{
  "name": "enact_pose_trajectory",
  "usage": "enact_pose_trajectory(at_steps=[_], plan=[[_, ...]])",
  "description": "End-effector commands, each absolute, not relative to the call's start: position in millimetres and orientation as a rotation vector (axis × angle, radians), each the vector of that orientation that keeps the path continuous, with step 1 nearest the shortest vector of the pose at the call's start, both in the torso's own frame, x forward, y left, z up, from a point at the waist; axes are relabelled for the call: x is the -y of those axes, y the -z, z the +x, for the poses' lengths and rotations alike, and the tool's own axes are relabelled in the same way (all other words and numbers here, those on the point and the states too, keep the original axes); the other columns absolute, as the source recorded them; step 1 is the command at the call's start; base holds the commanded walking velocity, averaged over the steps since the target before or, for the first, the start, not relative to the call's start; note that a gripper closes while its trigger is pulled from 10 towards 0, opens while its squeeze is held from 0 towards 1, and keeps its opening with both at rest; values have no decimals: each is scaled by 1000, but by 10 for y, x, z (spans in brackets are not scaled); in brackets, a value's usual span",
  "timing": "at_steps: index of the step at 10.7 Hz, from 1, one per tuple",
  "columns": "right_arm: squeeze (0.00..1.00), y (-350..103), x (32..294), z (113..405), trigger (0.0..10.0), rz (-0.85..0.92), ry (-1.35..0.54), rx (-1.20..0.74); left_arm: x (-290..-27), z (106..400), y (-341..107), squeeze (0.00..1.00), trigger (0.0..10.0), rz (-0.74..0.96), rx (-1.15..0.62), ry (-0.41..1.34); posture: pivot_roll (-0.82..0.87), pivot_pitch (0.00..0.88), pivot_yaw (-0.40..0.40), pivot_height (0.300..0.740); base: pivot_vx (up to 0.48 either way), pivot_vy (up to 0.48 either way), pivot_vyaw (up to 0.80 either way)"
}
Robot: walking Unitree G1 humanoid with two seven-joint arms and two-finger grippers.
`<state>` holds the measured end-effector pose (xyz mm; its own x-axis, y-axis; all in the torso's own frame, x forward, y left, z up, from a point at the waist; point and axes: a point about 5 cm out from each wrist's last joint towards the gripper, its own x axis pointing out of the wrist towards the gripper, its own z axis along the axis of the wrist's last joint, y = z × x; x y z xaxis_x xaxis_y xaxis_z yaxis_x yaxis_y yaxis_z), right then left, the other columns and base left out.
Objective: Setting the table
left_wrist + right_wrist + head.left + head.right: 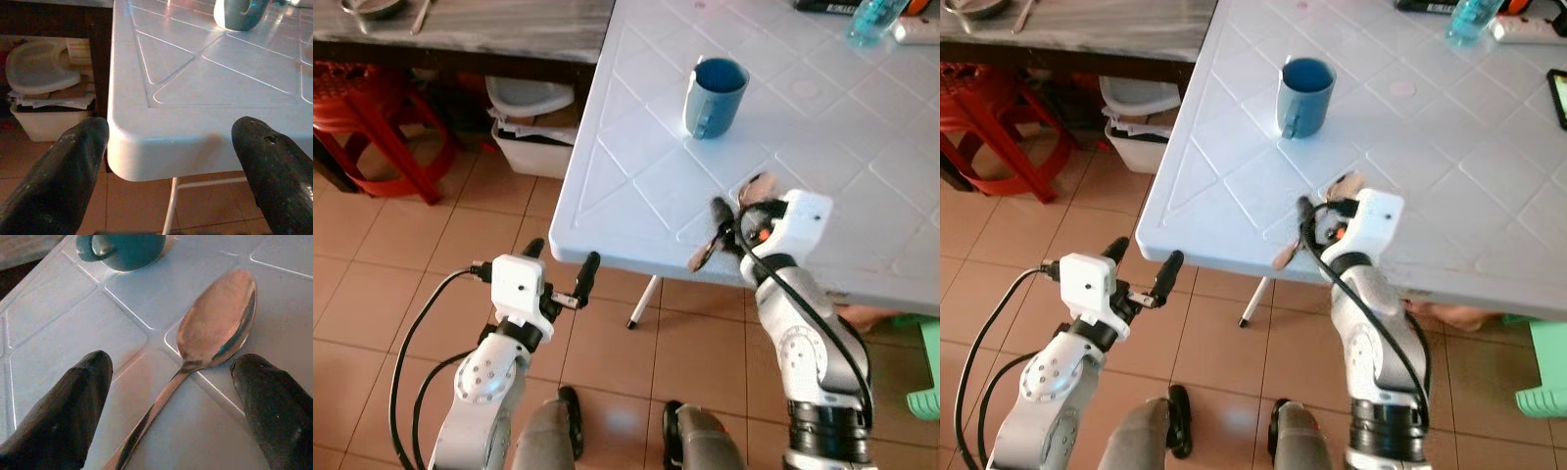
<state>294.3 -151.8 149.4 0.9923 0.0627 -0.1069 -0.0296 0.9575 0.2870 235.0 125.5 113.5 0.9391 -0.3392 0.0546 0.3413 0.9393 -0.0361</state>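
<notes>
A metal spoon [215, 328] lies on the white plastic table [636, 186] near its front edge, its bowl pointing past the right of a blue mug [715, 96] that stands upright farther in. My right gripper [739, 211] hovers low over the spoon, open, one finger on each side of the handle [701, 257], which reaches the table's edge. My left gripper [563, 257] is open and holds nothing. It sits lower, off the table, in front of the rounded near-left corner [146, 147].
Under a dark grey table [509, 24] at the back left stand a red stool [372, 117] and a white bin [533, 132]. A teal bottle [876, 20] stands at the far right of the white table. A green stool [925, 382] is on the right, on the tiled floor.
</notes>
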Motion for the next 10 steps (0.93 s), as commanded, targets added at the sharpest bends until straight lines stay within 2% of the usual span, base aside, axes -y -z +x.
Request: enact_pose_trajectory(at_steps=[1,2,3,4,5,6,7,10], plan=[[0,-1346,1470,2904,10000,286,-73,-220,-1257,2330,-1138,0,10000,-38,40,348,-25,245,22,740,0,0,0],[0,-1256,1474,2883,10000,284,-72,-291,-1261,2322,-1130,0,10000,-37,35,348,-24,247,24,740,0,0,0],[0,-1201,1517,2877,3216,260,-73,-334,-1260,2322,-1126,0,10000,-37,32,348,-24,246,22,740,0,0,0],[0,-1173,1605,2891,0,235,-38,-360,-1257,2324,-1125,0,10000,-38,29,348,-25,247,22,740,0,0,0],[0,-1132,1708,2917,0,190,-11,-407,-1255,2327,-1123,0,10000,-38,28,349,-25,248,22,740,0,0,0],[0,-1111,1818,2948,902,156,6,-443,-1247,2324,-1114,0,10000,-39,22,352,-26,250,22,740,0,0,0],[0,-1119,1924,2983,1098,170,23,-461,-1240,2317,-1105,0,10000,-39,16,354,-24,250,22,740,0,0,0],[0,-1041,2088,3020,1020,145,37,-541,-1241,2308,-1094,0,10000,-37,4,356,-16,251,21,740,0,0,0]])
